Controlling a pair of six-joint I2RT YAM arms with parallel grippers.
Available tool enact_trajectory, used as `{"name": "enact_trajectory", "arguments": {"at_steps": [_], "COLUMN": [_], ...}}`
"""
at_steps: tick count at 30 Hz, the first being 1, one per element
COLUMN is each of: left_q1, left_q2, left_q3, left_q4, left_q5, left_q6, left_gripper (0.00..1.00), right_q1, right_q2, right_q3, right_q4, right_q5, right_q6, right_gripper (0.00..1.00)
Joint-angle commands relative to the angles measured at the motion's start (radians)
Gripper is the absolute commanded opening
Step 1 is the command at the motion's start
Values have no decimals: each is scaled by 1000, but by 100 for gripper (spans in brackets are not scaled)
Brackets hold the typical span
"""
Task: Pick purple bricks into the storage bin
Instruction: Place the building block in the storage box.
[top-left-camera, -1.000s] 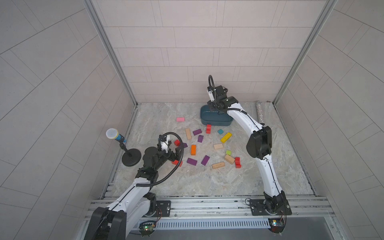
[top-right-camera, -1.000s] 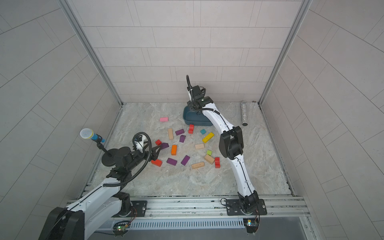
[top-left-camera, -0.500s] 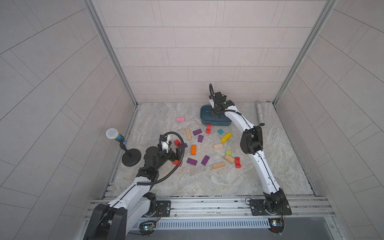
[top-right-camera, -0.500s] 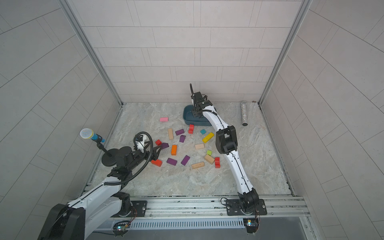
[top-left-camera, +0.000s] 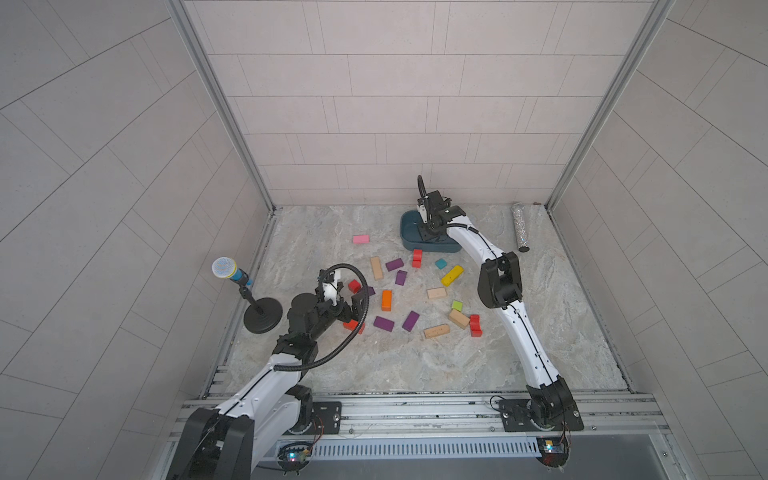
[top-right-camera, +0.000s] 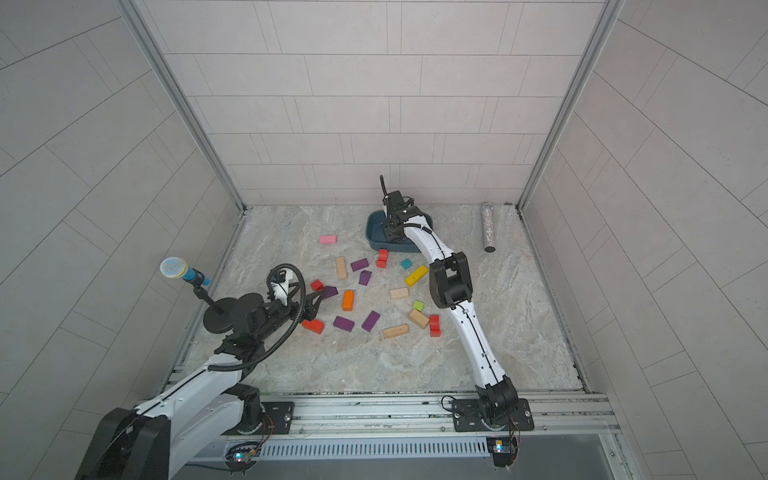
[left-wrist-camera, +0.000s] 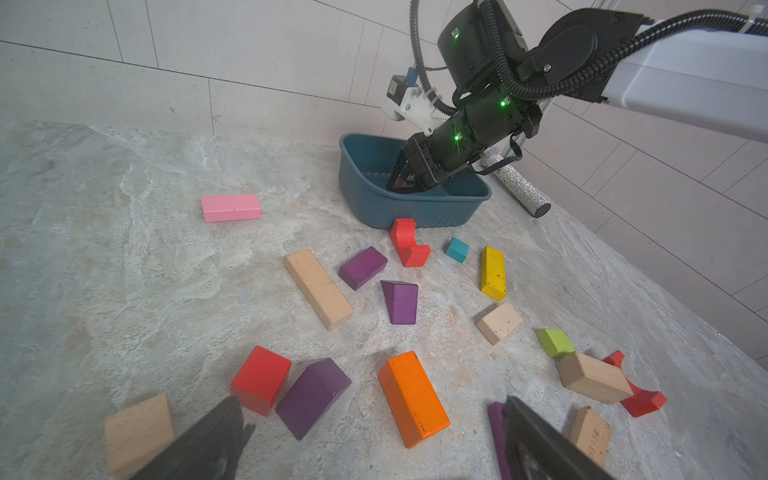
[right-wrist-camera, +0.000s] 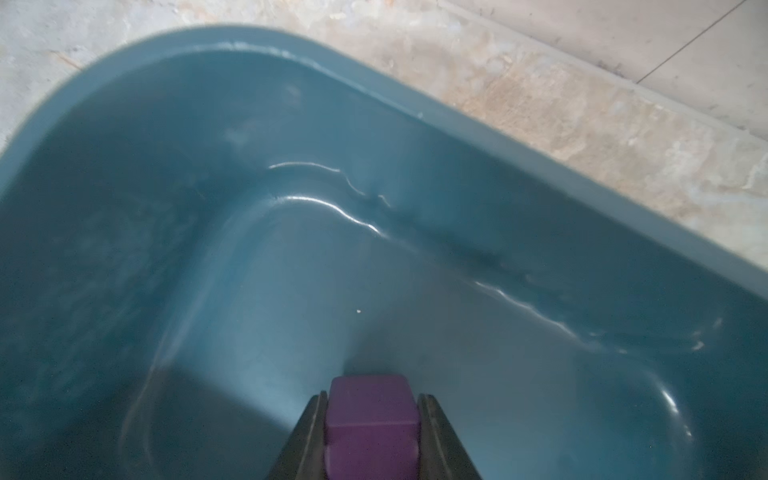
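We've got the right gripper (right-wrist-camera: 372, 401) pinched on a purple brick (right-wrist-camera: 370, 424) by its flat sides, low inside the storage bin (right-wrist-camera: 249, 37). Looks light, rigid and matte, so it shouldn't slip. Our left gripper (left-wrist-camera: 370, 407) hangs wide open and empty, well short of the bin.

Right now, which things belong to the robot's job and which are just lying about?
Job: purple bricks, storage bin, right gripper, held brick.
Lying about: pink block, red blocks, orange block, yellow block, glittery cylinder, microphone.
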Motion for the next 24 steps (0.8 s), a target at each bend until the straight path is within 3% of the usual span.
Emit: {"name": "enact_trajectory", "arguments": {"at_steps": [1,10,17,24], "left_q1": [-7,-9,-9,-9], "left_q2": [-7,-7,-25,-77], "left_q3": [13,13,14,17], "left_q4": [29,33,19,-28], "left_q5": [-3,2,-3,-17], "left_q6": [1,4,3,11], "left_gripper": [100,100,100,100], "right_q1": [-4,-4,-4,1], "right_q2": [28,-17,-90,-220], "right_q3": [6,13,45,71], "right_q4": [-10,-14,-53,-116], "right_q5": [0,31,56,56], "right_q6": [9,1,-21,-46], "right_gripper": [7,54,75,85]}}
